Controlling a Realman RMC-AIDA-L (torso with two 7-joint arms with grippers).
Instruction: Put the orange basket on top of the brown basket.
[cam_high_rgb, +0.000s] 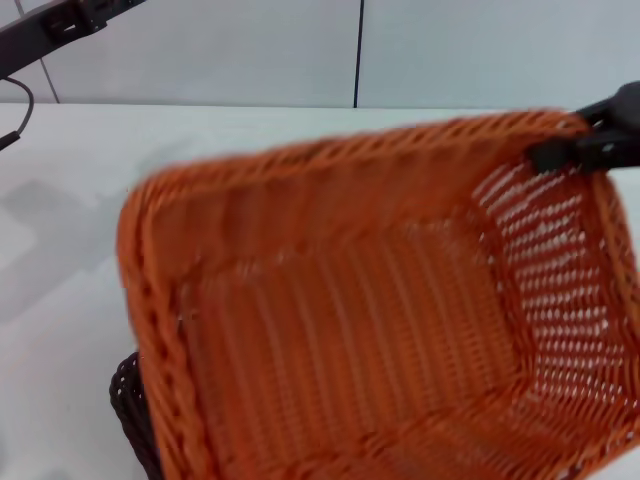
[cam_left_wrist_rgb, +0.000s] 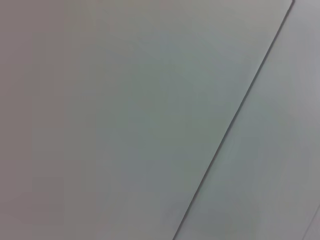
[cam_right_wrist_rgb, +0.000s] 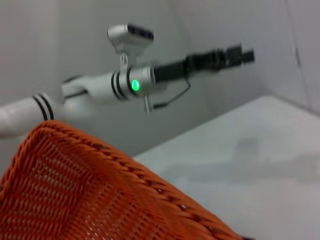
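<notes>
While you look down from the head camera, the white table (cam_high_rgb: 70, 250) fills the scene, with pale wall panels (cam_high_rgb: 200, 50) behind it split by a dark vertical seam. Across most of your view hangs the orange basket (cam_high_rgb: 350, 330), lifted clear of the table and tilted so its open inside faces the camera; its braided rim runs across the upper part of the view and down the left side. Under its lower left corner you see a small piece of the brown basket (cam_high_rgb: 128, 405), very dark, resting on the table and mostly hidden by the orange one. At the basket's far right corner the right gripper (cam_high_rgb: 590, 145) shows as a black shape clenched on the rim, grasping the orange basket. The left arm is raised well away at the upper left corner of the head view; the right wrist camera shows it stretched out above the table beyond the orange rim, with a green light on its silver wrist and the left gripper (cam_right_wrist_rgb: 235, 55) at its dark tip. You cannot tell whether those jaws are parted or closed. The left wrist camera shows only the pale wall and a dark seam.
</notes>
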